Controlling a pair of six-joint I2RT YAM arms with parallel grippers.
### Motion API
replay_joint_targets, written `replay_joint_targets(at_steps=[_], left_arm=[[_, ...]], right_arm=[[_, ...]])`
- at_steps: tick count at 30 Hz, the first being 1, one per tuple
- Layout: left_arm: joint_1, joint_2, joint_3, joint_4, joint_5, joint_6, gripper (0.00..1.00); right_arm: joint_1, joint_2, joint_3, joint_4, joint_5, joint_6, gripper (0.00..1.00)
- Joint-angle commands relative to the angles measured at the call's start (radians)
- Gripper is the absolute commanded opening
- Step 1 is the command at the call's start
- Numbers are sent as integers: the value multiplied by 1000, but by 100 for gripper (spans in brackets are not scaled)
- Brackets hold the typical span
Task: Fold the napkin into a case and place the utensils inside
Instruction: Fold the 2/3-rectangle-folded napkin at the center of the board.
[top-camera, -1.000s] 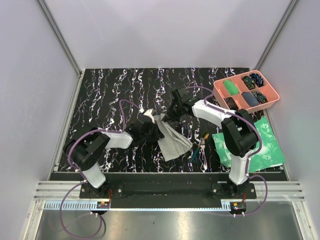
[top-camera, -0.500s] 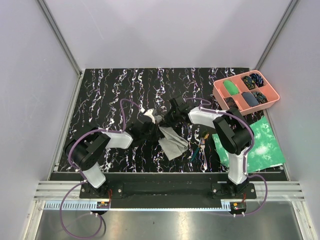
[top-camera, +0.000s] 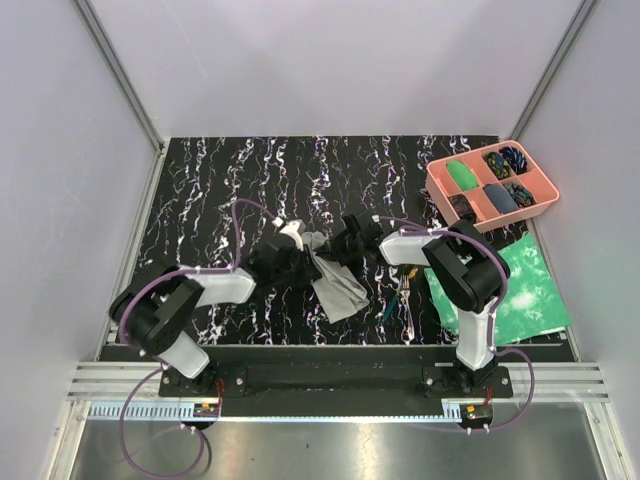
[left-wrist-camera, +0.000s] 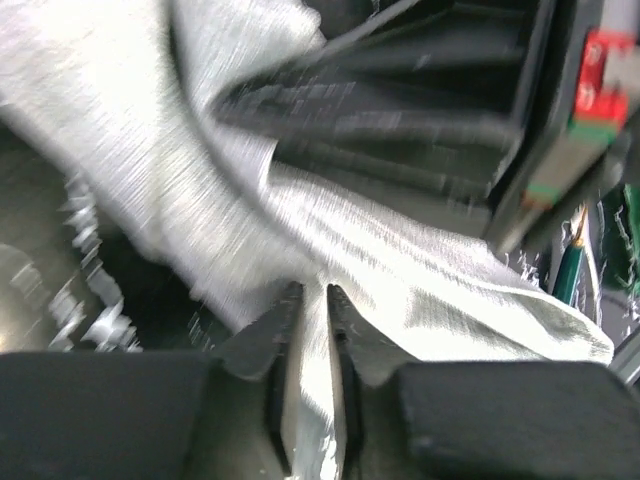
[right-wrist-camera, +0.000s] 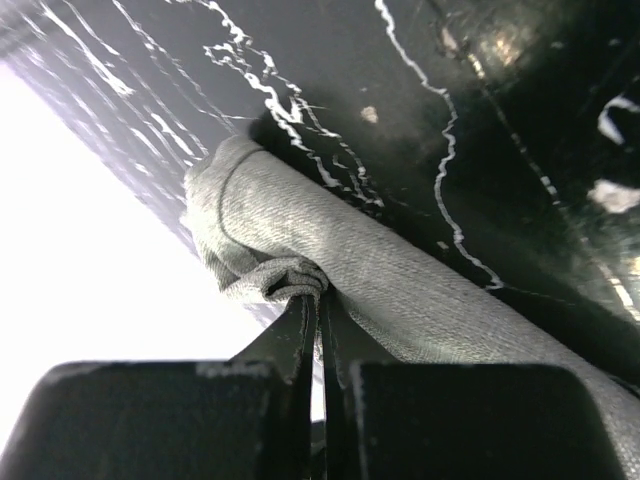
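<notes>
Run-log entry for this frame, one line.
phase: folding | left gripper: slightly open at napkin | right gripper: pinching napkin | utensils: loose, right of napkin

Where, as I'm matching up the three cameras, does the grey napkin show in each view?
Top external: napkin bunched mid-table, left of the utensils.
Left wrist: napkin fills upper left, trailing to the right edge.
Right wrist: napkin rolled, running diagonally from centre-left to lower right.
Shared landmark: black white-veined tabletop, blurred in the left wrist view.
</notes>
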Motion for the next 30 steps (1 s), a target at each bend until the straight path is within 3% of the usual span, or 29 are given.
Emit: replay_joint_targets(at_steps=[1,6,13,16,30], left_arm=[[31,-132,19,-181,-76,56,20],[85,-122,20,-240,-89,53,13],[94,32,3,-41,3,24,7],[89,67,8,-31,7,15,5],[85,-13,-38,-80,-9,38,5]], right_arm=[[17,-38,-4,97,53,103,0],[23,-47,11,65,76,93,0],[37,-41,8,71,84,146,0],[52,-53,15,68,110,174,0],[72,43,-59,276,199,346,0]])
